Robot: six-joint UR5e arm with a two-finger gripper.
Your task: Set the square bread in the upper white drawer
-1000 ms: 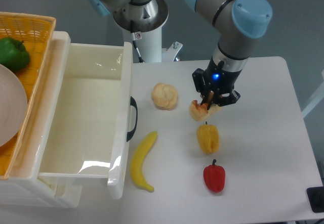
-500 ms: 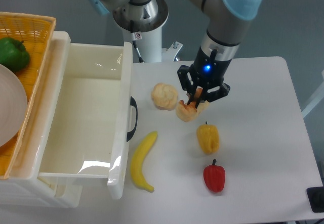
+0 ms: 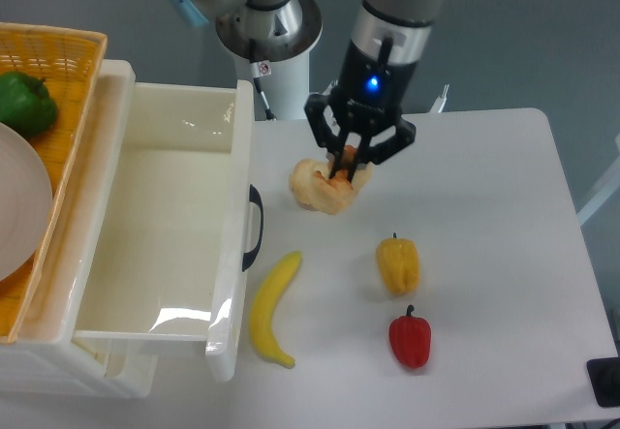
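Arm descends from the top of frame, wrist roughly vertical, blue indicator lit; it sits right of the upper white drawer [image 3: 165, 245], above the desk [image 3: 504, 245]. End effector [image 3: 347, 165] points down with its fingers closed narrowly on the square bread [image 3: 341, 193], which hangs from them clear of the desk surface, right of the drawer's dark handle. The bread overlaps the round bun [image 3: 308, 181] in view; whether they touch cannot be told.

Containers, left to right from the drawer as landmark. Orange wicker basket [image 3: 68, 51] lies just left of the drawer, touching its rim; it holds a green pepper [image 3: 24, 103] at the back and part of a pale plate [image 3: 17, 206]. The upper white drawer is pulled open, interior bare white plastic with glare near the front. A lower drawer edge [image 3: 87, 366] shows beneath it.

On the desk right of the drawer: banana [image 3: 271, 308] just beside the drawer front, yellow pepper [image 3: 398, 265] farther right, red pepper [image 3: 410, 339] near it, toward the front edge.
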